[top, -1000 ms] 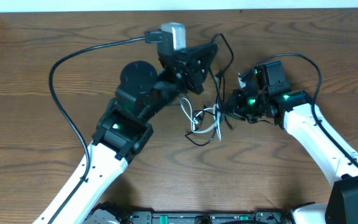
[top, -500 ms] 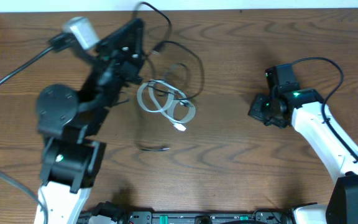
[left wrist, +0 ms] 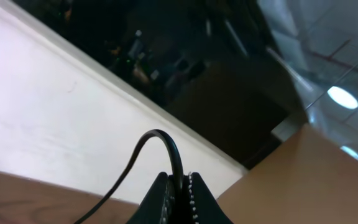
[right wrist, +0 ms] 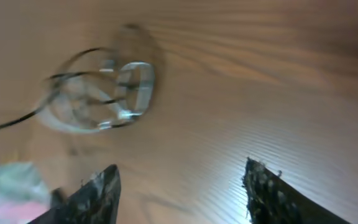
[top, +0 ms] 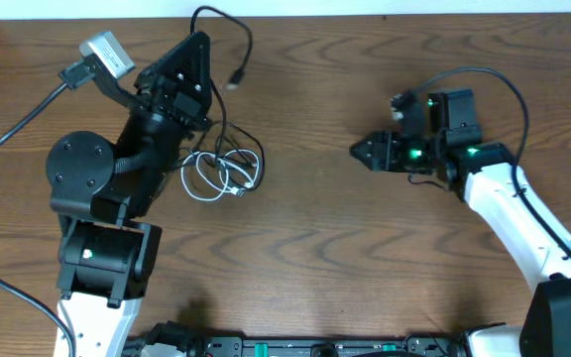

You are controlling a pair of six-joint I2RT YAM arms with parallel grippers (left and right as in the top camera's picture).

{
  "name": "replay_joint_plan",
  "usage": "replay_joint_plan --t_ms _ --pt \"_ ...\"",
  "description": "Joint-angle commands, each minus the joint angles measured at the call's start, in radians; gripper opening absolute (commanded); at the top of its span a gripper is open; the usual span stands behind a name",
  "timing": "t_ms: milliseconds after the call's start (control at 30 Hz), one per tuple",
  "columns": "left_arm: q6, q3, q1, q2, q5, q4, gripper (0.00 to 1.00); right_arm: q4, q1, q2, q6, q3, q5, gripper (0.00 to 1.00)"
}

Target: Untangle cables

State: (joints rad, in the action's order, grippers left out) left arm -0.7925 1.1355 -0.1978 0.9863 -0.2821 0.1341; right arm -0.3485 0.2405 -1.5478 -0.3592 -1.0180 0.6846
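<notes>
Between the tips of the left gripper the black cable is pinched. The jaws are closed down to a sliver, with the cord clamped in it. Just past the tips the cord rises in a tight arch and bends over. In the overhead view one side of the arch drops to a small plug end hanging beside the gripper, and the other runs back along the gripper's body toward the table. The gripper is raised and tipped upward, and its wrist camera sees a white wall with a dark area above it.

Behind the jaws, down beside the arm's wrist, the white cable hangs in the air in a few loose loops. The lower run of the black cord meets these loops, but whether it passes through them or only over them cannot be told.

The right gripper is well apart from the cables, across the wood, with its tips pointing toward the loops. Its jaws stand wide apart and hold nothing. In its blurred wrist view the white cable lies ahead of the tips and off to one side, with thin dark strands across it.
</notes>
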Motion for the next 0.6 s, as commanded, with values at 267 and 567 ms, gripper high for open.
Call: replay_joint_plan --t_ms 267,567 --pt "-0.294 0.008 0.005 -0.011 -0.002 0.146 0.08 0.227 0.17 -0.056 0.139 0.002 0.131 0.86" --pt "-0.388 0.008 0.005 -0.028 -0.092 0.225 0.07 0.344 0.253 -0.187 0.309 0.002 0.086 0.82"
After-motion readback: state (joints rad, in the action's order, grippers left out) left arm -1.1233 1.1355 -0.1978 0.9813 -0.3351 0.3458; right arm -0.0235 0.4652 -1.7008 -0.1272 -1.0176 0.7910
